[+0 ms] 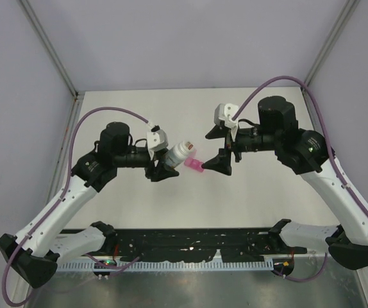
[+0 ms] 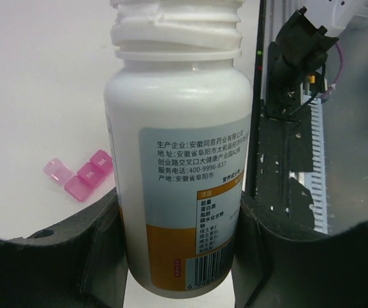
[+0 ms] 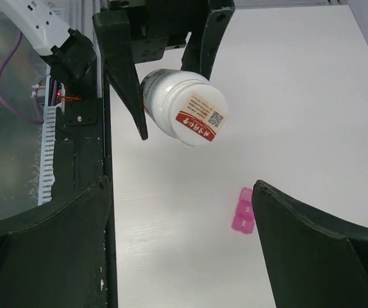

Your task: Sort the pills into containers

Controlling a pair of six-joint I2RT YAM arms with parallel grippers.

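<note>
Pill box (image 1: 195, 166): pink strip of joined compartments, lying flat on the white surface (image 1: 254, 199), between my two claws and just beside the bottle in the top view.
Bottle (image 1: 181, 153): white, orange label, no cap, held tilted above the surface.
Left claw (image 1: 166, 165): closed partway round the bottle's body, one finger on each side.
Right claw (image 1: 216, 147): spread wide, holding nothing, fingertips high above the surface.
</note>
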